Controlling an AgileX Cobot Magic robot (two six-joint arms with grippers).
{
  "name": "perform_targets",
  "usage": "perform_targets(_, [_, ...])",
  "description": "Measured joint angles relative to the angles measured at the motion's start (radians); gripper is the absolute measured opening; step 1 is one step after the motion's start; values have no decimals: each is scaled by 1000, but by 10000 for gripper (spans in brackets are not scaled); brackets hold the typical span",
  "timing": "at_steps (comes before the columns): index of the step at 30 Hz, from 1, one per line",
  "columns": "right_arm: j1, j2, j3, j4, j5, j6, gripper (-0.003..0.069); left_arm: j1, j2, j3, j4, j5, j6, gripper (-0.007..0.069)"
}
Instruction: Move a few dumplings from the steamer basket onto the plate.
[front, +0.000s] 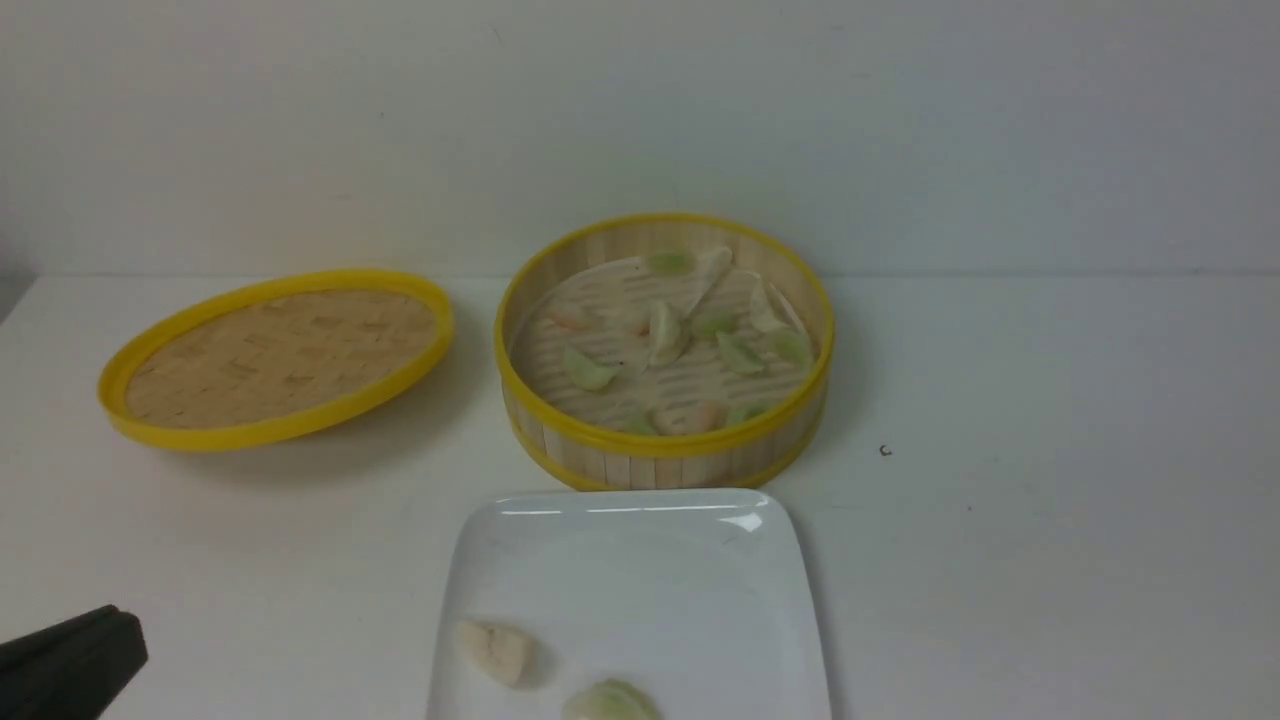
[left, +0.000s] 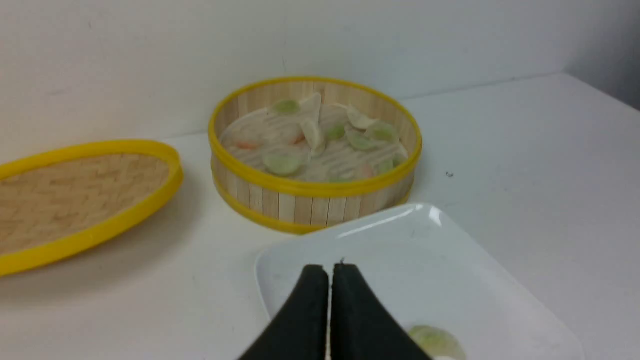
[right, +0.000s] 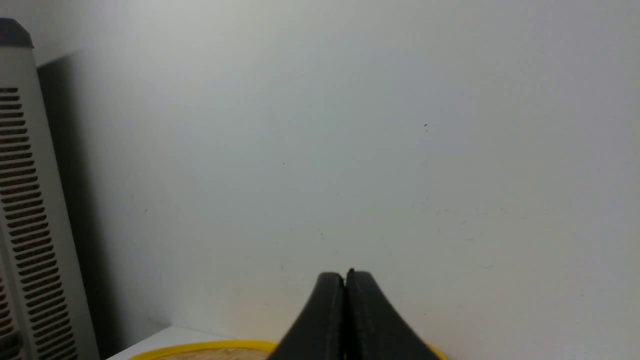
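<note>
The round bamboo steamer basket stands mid-table with several whitish, green and pinkish dumplings on its slatted floor. In front of it lies the white square plate, carrying a whitish dumpling and a pale green dumpling near its front edge. My left gripper is shut and empty, its black tips hovering at the plate's left side; it also shows as the left gripper low in the front view's left corner. My right gripper is shut and empty, facing the wall; the front view does not show it.
The flat woven lid with a yellow rim rests left of the basket, tilted. A white wall runs behind the table. A grey vented unit stands at the edge of the right wrist view. A small dark speck lies right of the basket.
</note>
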Motion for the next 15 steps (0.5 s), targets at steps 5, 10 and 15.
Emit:
perform_targets(5, [0,0,0,0,1,0,-15,0,0,27,16,-1,1,-6])
perform_targets(10, [0,0,0,0,1,0,-15,15,-12,91,86,-73,1,-6])
perform_targets(15, [0,0,0,0,1,0,-15,155,-96,234,110,-198,1,-6])
